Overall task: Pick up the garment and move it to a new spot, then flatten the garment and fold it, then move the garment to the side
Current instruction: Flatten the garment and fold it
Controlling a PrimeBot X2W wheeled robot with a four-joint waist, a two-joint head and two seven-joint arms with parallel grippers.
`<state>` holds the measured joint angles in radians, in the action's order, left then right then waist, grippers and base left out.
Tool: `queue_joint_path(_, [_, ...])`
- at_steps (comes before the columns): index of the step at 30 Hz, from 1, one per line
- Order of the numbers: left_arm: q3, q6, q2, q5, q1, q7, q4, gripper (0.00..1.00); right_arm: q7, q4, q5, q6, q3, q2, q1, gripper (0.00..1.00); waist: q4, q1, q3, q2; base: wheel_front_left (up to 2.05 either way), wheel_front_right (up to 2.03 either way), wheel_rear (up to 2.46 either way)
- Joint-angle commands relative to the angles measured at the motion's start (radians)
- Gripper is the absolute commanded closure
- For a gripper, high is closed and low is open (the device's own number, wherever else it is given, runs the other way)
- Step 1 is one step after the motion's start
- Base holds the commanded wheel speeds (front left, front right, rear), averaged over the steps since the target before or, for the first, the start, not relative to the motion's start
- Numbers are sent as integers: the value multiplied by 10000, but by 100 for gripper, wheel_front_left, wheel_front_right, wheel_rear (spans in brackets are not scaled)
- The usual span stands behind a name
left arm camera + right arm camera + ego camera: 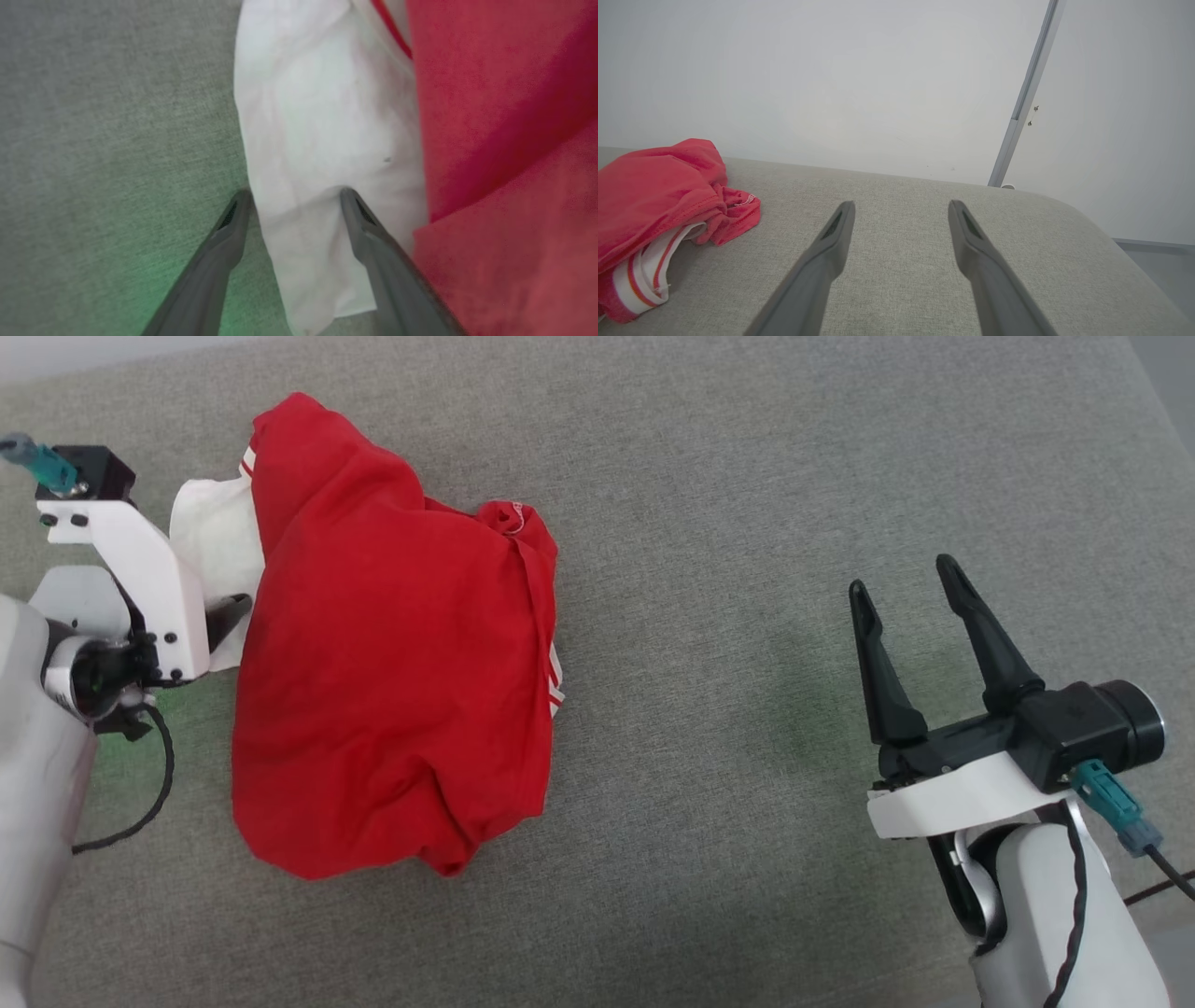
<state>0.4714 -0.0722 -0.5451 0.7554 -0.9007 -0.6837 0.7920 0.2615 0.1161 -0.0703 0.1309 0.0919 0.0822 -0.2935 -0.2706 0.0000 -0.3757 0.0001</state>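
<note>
Sleeve (327, 116) lies inside the spread left claw (295, 193); push deeper before pinching the shirt (392, 644); right claw (903, 576) spread, well apart

The head view looks steeply down on the garment (392, 653) from above. The left wrist view sits close over the garment's white sleeve (327, 140), facing down. The right wrist view — low, well apart from the garment — looks level across the grey cushion (901, 224) toward a pale wall (831, 70); all three share the garment.
</note>
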Motion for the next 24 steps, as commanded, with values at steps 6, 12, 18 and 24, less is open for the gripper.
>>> queue_joint_path(6, [292, -251, 411, 211, 247, -245, 1069, 100, 50, -37, 123, -3, -160, -4, -145, 0, 229, 0, -84, -1, 0, 0, 0])
queue_joint_path(12, [114, -290, -83, 150, -29, 238, 834, 100, 50, -4, 237, -3, -310, 39, -104, 0, 667, 0, 153, -1, 0, 0, 0])
queue_joint_path(18, [-110, -20, -556, 384, 675, 190, 26, 100, 50, 21, 283, -3, -434, 123, 57, 0, 1125, 0, 500, -1, 0, 0, 0])
queue_joint_path(24, [-312, 747, -1113, 830, 2424, -337, -1417, 100, 50, 44, 278, -3, -457, 210, 160, 0, 1499, 0, 775, -1, 0, 0, 0])
